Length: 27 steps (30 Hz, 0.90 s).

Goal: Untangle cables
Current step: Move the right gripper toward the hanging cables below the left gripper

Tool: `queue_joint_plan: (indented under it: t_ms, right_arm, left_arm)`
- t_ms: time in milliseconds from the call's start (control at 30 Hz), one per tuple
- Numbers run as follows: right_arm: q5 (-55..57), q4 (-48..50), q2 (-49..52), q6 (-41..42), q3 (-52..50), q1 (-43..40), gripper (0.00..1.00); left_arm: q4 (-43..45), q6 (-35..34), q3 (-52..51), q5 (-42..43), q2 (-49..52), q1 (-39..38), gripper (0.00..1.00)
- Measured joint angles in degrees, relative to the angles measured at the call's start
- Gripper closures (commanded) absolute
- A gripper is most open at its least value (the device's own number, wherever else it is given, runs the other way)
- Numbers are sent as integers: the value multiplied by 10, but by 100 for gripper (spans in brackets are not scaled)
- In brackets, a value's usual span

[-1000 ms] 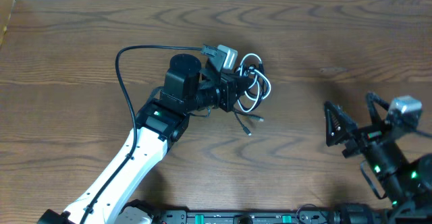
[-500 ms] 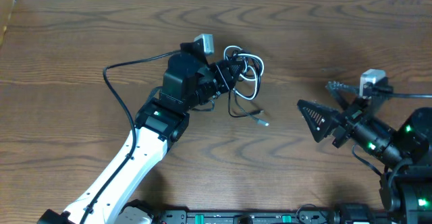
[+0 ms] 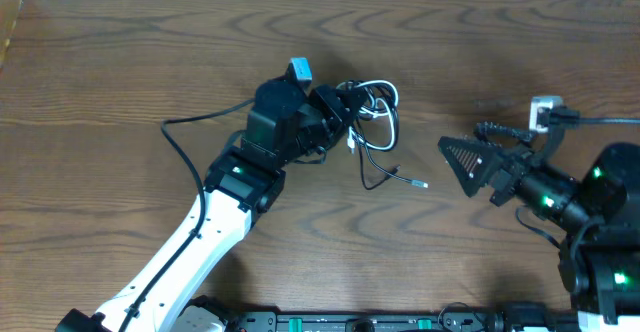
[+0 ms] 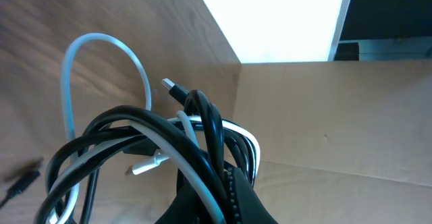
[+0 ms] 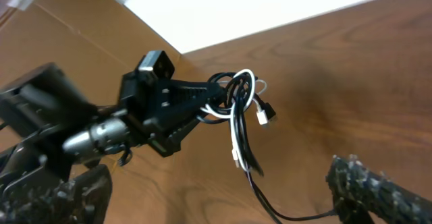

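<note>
The cables (image 3: 372,112) are a bunch of thin black cords and one white cord, held up off the table in my left gripper (image 3: 345,110). In the left wrist view the loops (image 4: 169,136) sit clamped between the jaws of the left gripper (image 4: 223,193), with a small plug sticking up. One black cord's tail (image 3: 395,177) hangs down and right, ending in a plug above the table. My right gripper (image 3: 470,152) is open and empty, right of the bunch, pointing at it. The right wrist view shows the bunch (image 5: 237,116), and a right fingertip (image 5: 378,190) stands beside the trailing black cord.
The left arm's thicker black wire (image 3: 195,122) loops over the wooden table (image 3: 120,62) to the left. A cardboard wall (image 4: 324,129) stands along the table's left edge. The right arm's white camera block (image 3: 545,107) is at the right.
My left gripper has turned and raised the bunch, and the loose black tail has swung out to the right. My right gripper has moved left toward the bunch.
</note>
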Motion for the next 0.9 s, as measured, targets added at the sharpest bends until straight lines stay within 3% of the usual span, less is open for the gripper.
queue_joint_plan:
  t_ms: [400,633,900]
  right_arm:
    - [-58,0,72,-106,0,62,11]
    - [-65,0,114,-155,0,106,28]
    - [-51,0,132,-166,0,107,28]
  left_arm:
    - [52,-27,0,0,0,-30,92]
    - [67,-27,0,3,0,-30,93]
    - [68,-27,0,24,0,-30,92]
